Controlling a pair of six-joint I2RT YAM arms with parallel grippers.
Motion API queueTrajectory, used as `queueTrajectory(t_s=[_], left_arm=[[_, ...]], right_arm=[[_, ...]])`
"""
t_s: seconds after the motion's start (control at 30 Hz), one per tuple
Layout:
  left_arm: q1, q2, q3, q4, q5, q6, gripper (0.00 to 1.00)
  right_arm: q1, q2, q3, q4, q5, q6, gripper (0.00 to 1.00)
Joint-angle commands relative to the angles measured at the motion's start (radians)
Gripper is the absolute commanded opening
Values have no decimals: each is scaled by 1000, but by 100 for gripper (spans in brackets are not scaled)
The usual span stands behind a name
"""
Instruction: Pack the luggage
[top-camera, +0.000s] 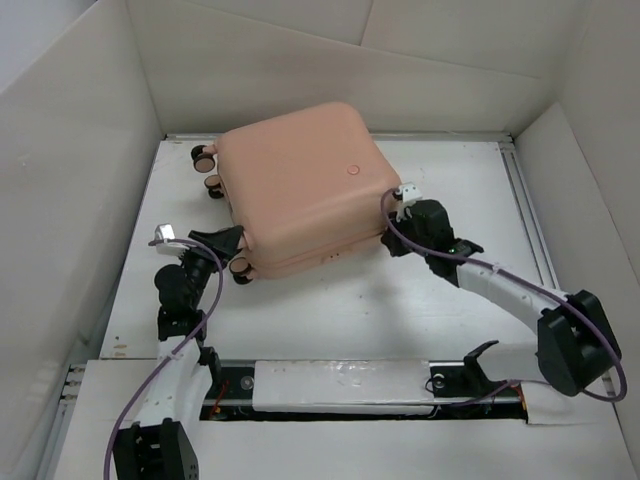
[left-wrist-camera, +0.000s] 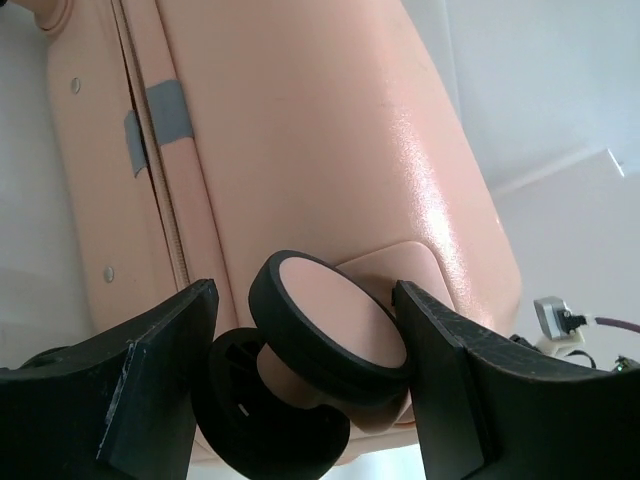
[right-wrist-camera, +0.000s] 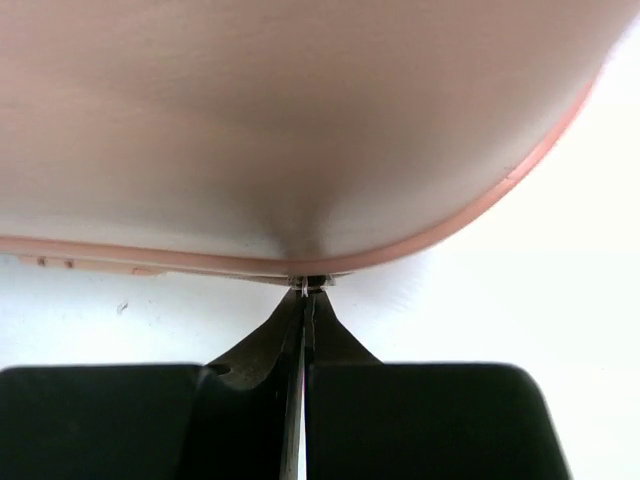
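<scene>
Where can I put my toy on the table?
Bare table right of the suitcase, and in front of it between left gripper and right gripper. Crowded at its near corners, by those grippers and wheels.

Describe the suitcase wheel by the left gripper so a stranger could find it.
Find the peach-pink luggage and go to its near-left corner. The caster wheel there, pink face in a black rim, sits between the left gripper's open fingers; another is just in front of that gripper, and the other wheels in view are at the far-left corner.
</scene>
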Motion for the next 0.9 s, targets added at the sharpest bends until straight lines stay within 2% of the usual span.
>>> queueTrajectory(t_s=[0.0, 0.03, 0.13, 0.17, 0.27, 0.33, 0.37, 0.4, 0.47, 0.53, 0.63, 0.7, 0.77, 0.87], left_arm=[[-7, 14, -32, -9, 112, 24, 0], [-7, 24, -42, 5, 122, 24, 0], [-7, 24, -61, 26, 131, 24, 0], [-7, 33, -61, 38, 131, 24, 0], [-7, 33, -61, 38, 146, 24, 0], [-7, 33, -70, 38, 159, 24, 0], [-7, 22, -70, 38, 159, 24, 0], [-7, 10, -70, 38, 159, 33, 0], [-7, 10, -81, 38, 159, 33, 0], [-7, 22, -81, 49, 169, 18, 0], [-7, 22, -81, 77, 195, 6, 0], [-7, 22, -81, 77, 221, 6, 0], [-7, 10, -71, 77, 243, -4, 0], [-7, 10, -35, 66, 309, -4, 0]], right_arm=[[143, -128, -2, 272, -135, 76, 0], [201, -137, -115, 326, -82, 111, 0], [368, -116, -284, 672, -43, 295, 0], [383, -87, -320, 814, -56, 326, 0], [394, 11, -232, 857, -77, 343, 0], [380, 11, -146, 679, -6, 268, 0], [380, -4, -95, 574, 109, 249, 0], [357, -15, -25, 463, 123, 226, 0], [296, -52, 17, 420, 88, 206, 0], [296, -41, 80, 374, 22, 206, 0], [465, 37, 124, 427, 94, 218, 0], [582, 184, 158, 473, 106, 248, 0], [642, 348, 242, 521, 85, 257, 0], [728, 491, 359, 508, 85, 257, 0]])
